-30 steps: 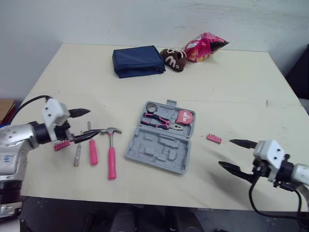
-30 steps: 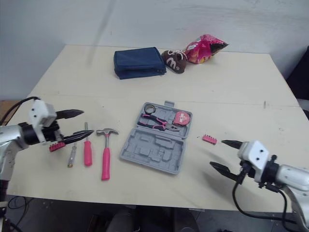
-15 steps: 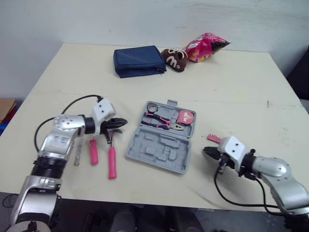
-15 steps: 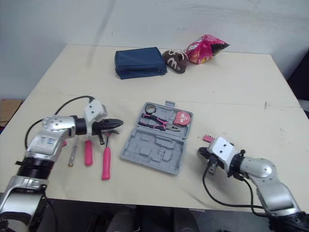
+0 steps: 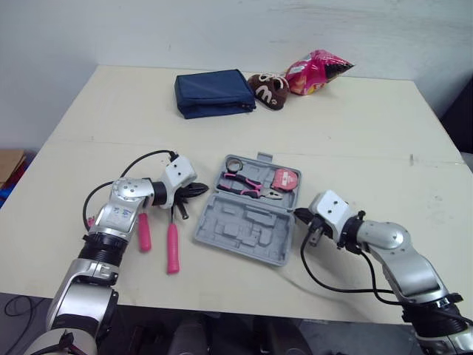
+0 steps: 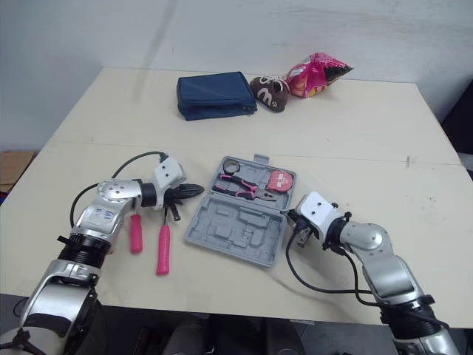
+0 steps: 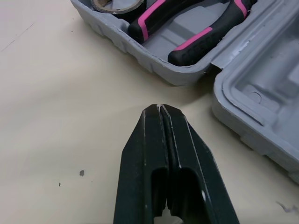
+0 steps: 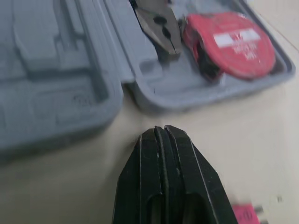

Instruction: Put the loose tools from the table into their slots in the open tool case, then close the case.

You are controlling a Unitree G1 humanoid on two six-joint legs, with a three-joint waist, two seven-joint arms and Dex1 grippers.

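The pale tabletop carries a folded blue pouch and a pink snack bag at its far side. Mid-table lies the grey tool case, open flat; its far half holds the pliers, a red tape measure and a tape roll, and its near half shows bare moulded slots. To the case's left, on the tabletop, lie the pink-handled hammer and, beside it, a pink screwdriver (both outside the case). The left pincer has its tips pressed together just beside the case's left edge. The right pincer, tips likewise together, sits just beside the right edge. A pink bit strip lies next to it.
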